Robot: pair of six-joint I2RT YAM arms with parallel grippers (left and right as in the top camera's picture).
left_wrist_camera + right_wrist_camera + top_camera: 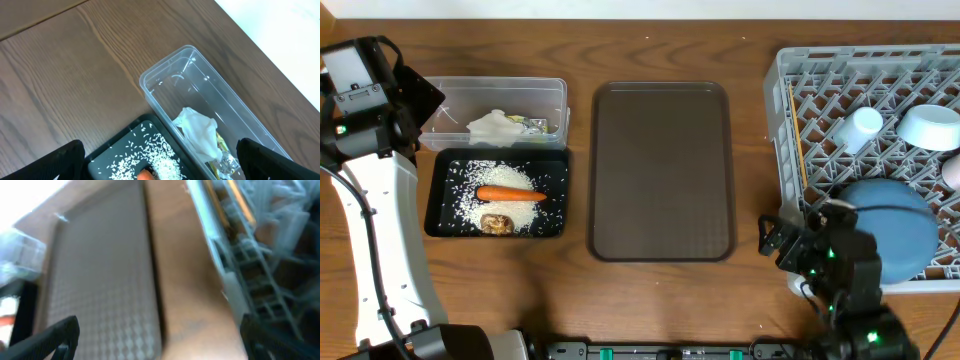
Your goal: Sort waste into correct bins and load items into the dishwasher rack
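The black tray holds loose rice, a carrot and a brown lump. Behind it, the clear tub contains crumpled tissue and a wrapper. In the grey rack lie a blue plate, a bowl, a cup and chopsticks. My left gripper hangs open and empty above the tub and rice. My right gripper is open and empty over the table beside the rack.
A brown serving tray lies bare in the middle of the table, and its edge shows in the right wrist view. A second pale cup sits at the rack's right edge. The left arm stretches along the table's left side.
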